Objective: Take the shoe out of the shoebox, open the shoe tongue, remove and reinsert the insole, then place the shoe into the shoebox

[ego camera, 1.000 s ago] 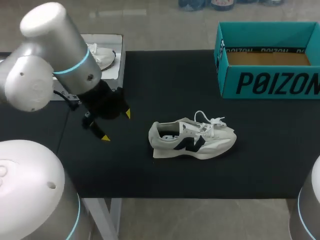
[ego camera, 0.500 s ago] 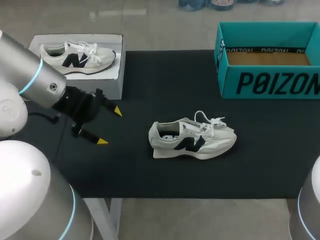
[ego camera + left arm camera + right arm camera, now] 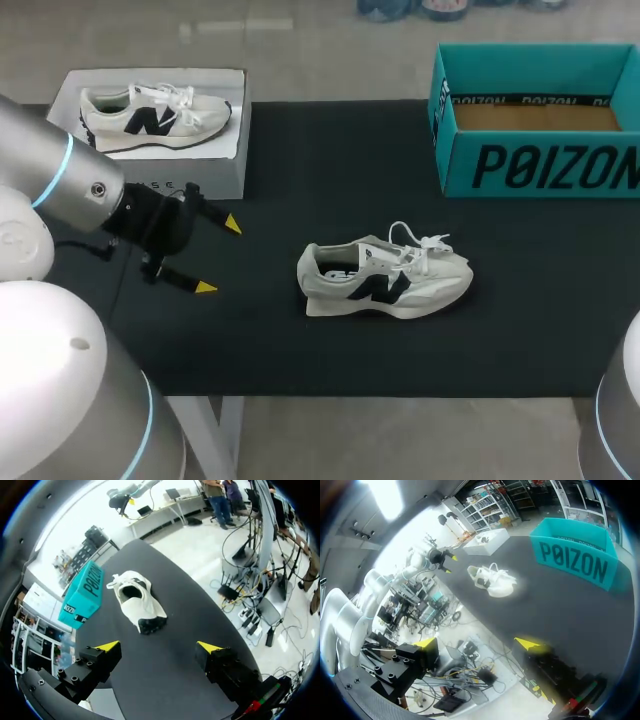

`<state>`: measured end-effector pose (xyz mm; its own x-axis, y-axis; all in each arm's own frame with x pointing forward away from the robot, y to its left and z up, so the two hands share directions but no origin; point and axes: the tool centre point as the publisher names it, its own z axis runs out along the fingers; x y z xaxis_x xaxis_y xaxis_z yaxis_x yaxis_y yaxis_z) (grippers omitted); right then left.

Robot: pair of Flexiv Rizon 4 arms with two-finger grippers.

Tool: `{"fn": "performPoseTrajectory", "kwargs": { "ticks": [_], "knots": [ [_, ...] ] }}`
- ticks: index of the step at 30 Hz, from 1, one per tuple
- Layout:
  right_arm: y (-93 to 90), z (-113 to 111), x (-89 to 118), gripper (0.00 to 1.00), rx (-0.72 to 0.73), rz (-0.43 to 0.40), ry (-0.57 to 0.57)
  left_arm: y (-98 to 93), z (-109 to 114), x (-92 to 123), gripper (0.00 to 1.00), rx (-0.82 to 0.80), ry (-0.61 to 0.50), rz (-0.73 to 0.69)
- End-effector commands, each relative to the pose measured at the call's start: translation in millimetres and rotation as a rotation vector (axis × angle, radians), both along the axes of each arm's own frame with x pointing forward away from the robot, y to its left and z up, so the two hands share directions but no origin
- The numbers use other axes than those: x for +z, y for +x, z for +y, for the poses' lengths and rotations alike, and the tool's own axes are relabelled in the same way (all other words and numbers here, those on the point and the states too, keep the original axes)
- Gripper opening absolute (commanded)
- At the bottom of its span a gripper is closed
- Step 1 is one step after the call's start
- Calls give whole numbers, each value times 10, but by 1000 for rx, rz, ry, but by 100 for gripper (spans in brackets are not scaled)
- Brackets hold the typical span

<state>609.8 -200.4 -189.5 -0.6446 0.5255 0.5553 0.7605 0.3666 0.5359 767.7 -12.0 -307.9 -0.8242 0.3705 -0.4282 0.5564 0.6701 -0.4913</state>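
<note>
Shoe: the shoe [image 3: 385, 279] is out on the black counter [image 3: 330, 170] near the middle, on its sole, heel toward 9 o'clock, toe toward 3, laces lying loose over the tongue.
Shoebox: the teal shoebox [image 3: 540, 120] stands open and empty at about 1 o'clock from the shoe, well apart.
Left claw: the left claw [image 3: 218, 256] hangs at 9 o'clock from the shoe, fingers spread wide, nothing between them. In its wrist view the heel faces it dead ahead.
Right claw: the right claw [image 3: 477, 643] is spread too and holds nothing, out by the counter's near edge, well away from the shoe.
Stage: by my reading, the tongue is next, and neither claw touches the shoe yet.
Risk one: come in heel-first with nothing bracing the toe and the shoe could slide or spin instead of being caught. The right arm looks too far off to steady it.
Risk two: those loose laces could snag a yellow tip, or get pinched instead of the tongue.
Risk three: a light shoe tips easily if a finger lands on the collar's edge.
Around: a second shoe [image 3: 150, 108] rests on a white box [image 3: 215, 165] at 10 o'clock, near the left arm, so a wide swing could clip it.
In the way: nothing between left claw and heel.
</note>
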Motion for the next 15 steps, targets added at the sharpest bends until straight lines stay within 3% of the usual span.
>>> {"fn": "performPoseTrajectory", "kwargs": {
  "ticks": [1,15],
  "knots": [
    [-86,27,13,100,-150,-104,-200,2,3,-1,100,-1,0,-1],
    [-86,27,13,100,-150,-104,-200,-351,-197,-251,100,73,-319,342]
  ]
}}
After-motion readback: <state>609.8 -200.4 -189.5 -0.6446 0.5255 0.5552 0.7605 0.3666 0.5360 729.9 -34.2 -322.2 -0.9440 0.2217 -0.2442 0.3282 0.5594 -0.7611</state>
